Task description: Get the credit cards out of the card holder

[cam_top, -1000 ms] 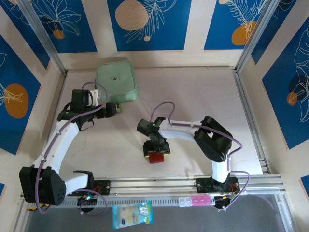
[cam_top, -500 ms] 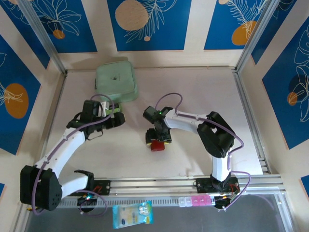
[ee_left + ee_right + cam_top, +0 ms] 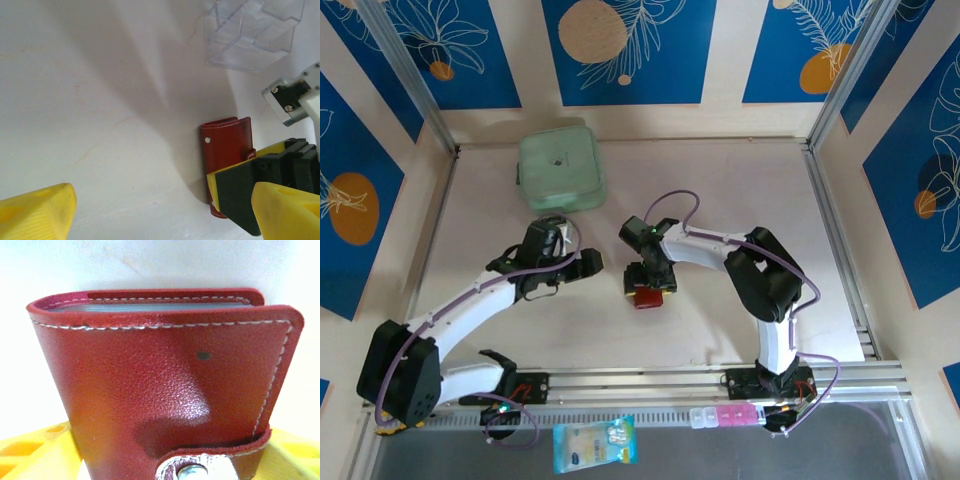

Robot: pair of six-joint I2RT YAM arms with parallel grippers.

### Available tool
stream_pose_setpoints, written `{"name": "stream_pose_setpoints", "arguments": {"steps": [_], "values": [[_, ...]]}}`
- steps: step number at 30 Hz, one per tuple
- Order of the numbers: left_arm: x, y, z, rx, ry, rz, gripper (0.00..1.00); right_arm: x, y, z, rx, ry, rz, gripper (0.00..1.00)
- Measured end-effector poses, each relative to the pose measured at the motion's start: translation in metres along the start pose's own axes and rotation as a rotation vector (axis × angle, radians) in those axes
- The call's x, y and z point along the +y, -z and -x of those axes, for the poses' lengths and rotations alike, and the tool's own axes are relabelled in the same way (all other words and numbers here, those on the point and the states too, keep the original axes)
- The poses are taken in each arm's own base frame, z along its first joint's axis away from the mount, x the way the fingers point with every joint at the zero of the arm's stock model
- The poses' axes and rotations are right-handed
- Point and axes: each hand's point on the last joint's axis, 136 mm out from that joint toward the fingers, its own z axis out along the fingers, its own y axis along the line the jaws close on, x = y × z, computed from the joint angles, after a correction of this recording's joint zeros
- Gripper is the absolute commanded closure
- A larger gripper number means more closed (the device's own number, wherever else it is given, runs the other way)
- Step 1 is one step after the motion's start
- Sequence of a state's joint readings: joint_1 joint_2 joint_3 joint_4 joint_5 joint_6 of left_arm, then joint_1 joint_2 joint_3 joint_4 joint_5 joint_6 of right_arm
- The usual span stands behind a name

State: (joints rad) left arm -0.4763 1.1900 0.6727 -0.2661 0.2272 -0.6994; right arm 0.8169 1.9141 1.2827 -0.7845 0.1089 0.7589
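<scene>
The card holder (image 3: 645,297) is a dark-red wallet, folded shut, in the middle of the table. My right gripper (image 3: 648,280) is shut on it from the far side. In the right wrist view the card holder (image 3: 165,375) sits between the yellow fingers (image 3: 35,452). Its snap tab (image 3: 200,470) is at the bottom and pale sleeve edges show along the top. The credit cards are hidden inside. My left gripper (image 3: 584,264) stands open just left of the holder. In the left wrist view the left gripper (image 3: 160,220) has nothing between its fingers, and the card holder (image 3: 225,142) lies ahead.
A mint-green square zip case (image 3: 560,170) lies at the back left. A clear plastic piece (image 3: 250,30) shows at the top right of the left wrist view. Bare table (image 3: 740,190) stretches to the right and behind. Metal rails edge the table.
My left arm has swung from beside the green case toward the near right, close to the holder. The right gripper has carried the holder slightly farther back.
</scene>
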Motion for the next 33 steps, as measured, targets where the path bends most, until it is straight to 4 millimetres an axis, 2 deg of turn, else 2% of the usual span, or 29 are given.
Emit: {"name": "stream_pose_setpoints", "arguments": {"steps": [4,8,29,33], "values": [[-0.005,-0.004,-0.002,0.003,-0.004,-0.011,0.11,0.001,-0.002,-0.013,0.019,0.015,-0.016,0.22],[-0.008,-0.005,-0.001,-0.002,0.003,-0.018,0.12,0.003,-0.002,-0.016,0.021,0.014,-0.016,0.21],[-0.007,-0.015,-0.007,0.011,0.027,-0.014,0.18,0.001,-0.001,-0.004,0.013,-0.022,-0.012,0.22],[-0.007,-0.016,-0.008,0.014,0.034,-0.013,0.19,0.001,-0.001,-0.004,0.013,-0.019,-0.010,0.15]]}}
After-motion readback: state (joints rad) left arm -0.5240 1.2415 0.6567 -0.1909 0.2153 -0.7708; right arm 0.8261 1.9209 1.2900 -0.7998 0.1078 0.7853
